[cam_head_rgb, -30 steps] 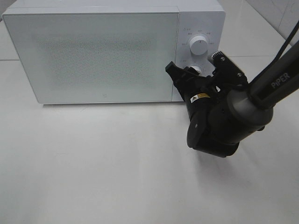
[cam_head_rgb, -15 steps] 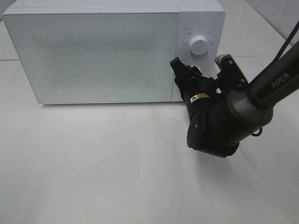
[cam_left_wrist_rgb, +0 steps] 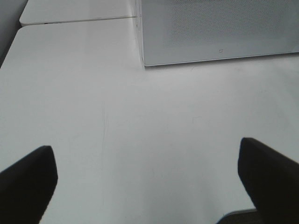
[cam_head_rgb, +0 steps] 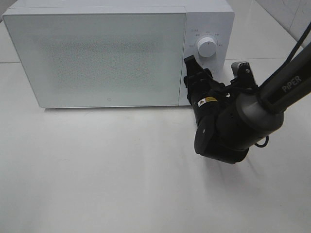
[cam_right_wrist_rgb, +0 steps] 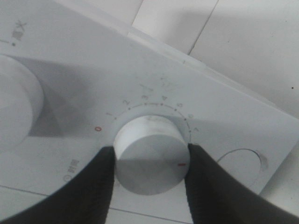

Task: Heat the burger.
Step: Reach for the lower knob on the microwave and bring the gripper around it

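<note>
The right gripper (cam_right_wrist_rgb: 148,161) clamps the timer dial (cam_right_wrist_rgb: 149,147) on the microwave (cam_head_rgb: 97,58), centre-right of the overhead frame, to start heating; the left gripper (cam_left_wrist_rgb: 147,172) gapes empty.

Right arm (cam_head_rgb: 272,92): I see a dark grey tube with white PIPER lettering (cam_head_rgb: 291,83)
Wrist housing (cam_head_rgb: 221,133): bulky, rounded, glossy black
Sticker (cam_head_rgb: 210,100): small, yellow and white, on the black body
Cable (cam_head_rgb: 299,41): thin, black, beside the arm
Right gripper (cam_head_rgb: 216,65): black fingers, one with a ridged grey tip
Left gripper (cam_left_wrist_rgb: 145,149): my view shows two matte black finger pads (cam_left_wrist_rgb: 28,179)
</note>
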Available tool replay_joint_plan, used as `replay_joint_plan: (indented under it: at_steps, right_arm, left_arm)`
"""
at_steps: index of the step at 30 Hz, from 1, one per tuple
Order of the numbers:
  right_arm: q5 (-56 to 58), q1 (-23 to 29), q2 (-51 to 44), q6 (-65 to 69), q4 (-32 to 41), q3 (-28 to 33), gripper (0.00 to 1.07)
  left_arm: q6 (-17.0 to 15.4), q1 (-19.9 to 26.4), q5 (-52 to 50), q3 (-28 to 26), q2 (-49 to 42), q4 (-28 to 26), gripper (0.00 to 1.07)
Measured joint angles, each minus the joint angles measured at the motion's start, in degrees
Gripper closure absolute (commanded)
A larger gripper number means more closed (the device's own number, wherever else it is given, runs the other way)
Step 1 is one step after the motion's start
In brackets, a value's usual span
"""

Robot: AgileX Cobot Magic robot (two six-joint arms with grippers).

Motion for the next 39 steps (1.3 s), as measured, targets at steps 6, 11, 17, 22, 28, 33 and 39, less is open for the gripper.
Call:
replay_joint_plan:
  at_steps: [6,11,17,22,28,33,39]
  right_arm:
    - [-0.17,0.00,0.00,3.78,0.00,0.00,0.98]
    - [-0.23,0.06,0.00,6.99,0.17,0.00,0.98]
    - [-0.34,0.06,0.00,10.14,0.40,-0.06,0.98]
    - [-0.40,0.06,0.00,13.18,0.40,-0.06,0.98]
    - [-0.46,0.06,0.00,15.07,0.40,-0.06,0.98]
    - [-0.57,0.06,0.00,18.74,0.40,-0.06,0.98]
    - [-0.69,0.11,0.00,24.12,0.40,-0.06,0.97]
  left_arm:
    - [0.00,0.00,0.00,0.00,0.00,0.00,0.09]
    - [0.00,0.00,0.00,0.00,0.00,0.00,0.09]
    - [0.00,0.00,0.00,0.00,0.00,0.00,0.09]
    - [0.00,0.00,0.00,0.00,0.00,0.00,0.09]
    - [0.00,0.00,0.00,0.00,0.00,0.00,0.09]
    - [0.00,0.00,0.00,0.00,0.00,0.00,0.09]
    - [0.00,0.00,0.00,0.00,0.00,0.00,0.09]
